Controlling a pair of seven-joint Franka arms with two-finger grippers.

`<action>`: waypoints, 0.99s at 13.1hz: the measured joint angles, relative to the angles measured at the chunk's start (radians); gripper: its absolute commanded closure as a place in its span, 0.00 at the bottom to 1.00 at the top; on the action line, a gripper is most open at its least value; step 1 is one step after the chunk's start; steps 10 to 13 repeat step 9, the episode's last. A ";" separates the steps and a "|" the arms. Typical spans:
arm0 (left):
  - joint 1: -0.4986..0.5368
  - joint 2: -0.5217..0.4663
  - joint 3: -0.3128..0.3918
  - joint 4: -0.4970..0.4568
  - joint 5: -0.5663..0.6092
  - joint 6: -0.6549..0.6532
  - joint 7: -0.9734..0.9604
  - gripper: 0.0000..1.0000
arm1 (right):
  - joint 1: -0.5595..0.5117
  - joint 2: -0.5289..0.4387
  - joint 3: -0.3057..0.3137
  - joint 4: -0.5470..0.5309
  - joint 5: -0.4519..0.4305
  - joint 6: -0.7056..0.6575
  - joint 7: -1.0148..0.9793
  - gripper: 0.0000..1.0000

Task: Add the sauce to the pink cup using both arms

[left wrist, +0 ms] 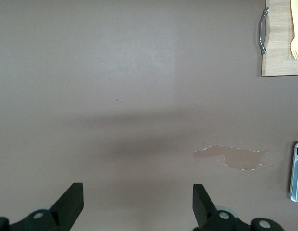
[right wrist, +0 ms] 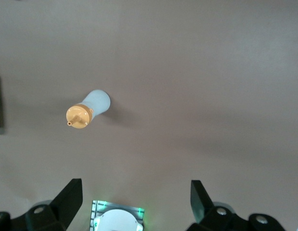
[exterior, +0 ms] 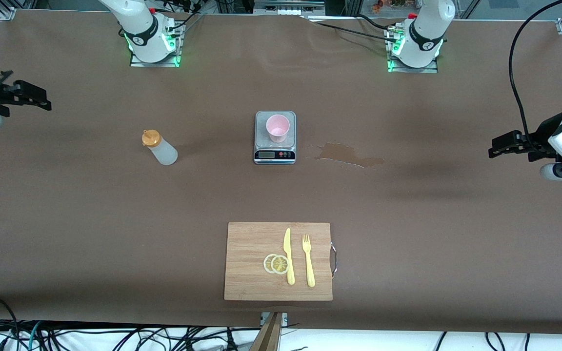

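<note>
- Left gripper [exterior: 491, 148]: fingers spread wide, empty; hovers over bare table, well apart from the pink cup [exterior: 277, 127] on the scale [exterior: 274, 155]
- Right gripper [exterior: 47, 103]: likewise spread and empty; the sauce [exterior: 159, 147] stands upright, between it and the scale

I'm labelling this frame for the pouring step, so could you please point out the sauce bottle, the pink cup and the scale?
sauce bottle [exterior: 163, 152], front view, on its translucent body below the orange cap.
pink cup [exterior: 277, 128], front view, on its inner wall.
scale [exterior: 274, 155], front view, on its display panel.
</note>
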 measured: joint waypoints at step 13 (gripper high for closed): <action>0.000 0.001 0.001 0.000 0.000 0.000 0.000 0.00 | 0.001 -0.009 0.021 -0.016 0.000 0.058 0.247 0.01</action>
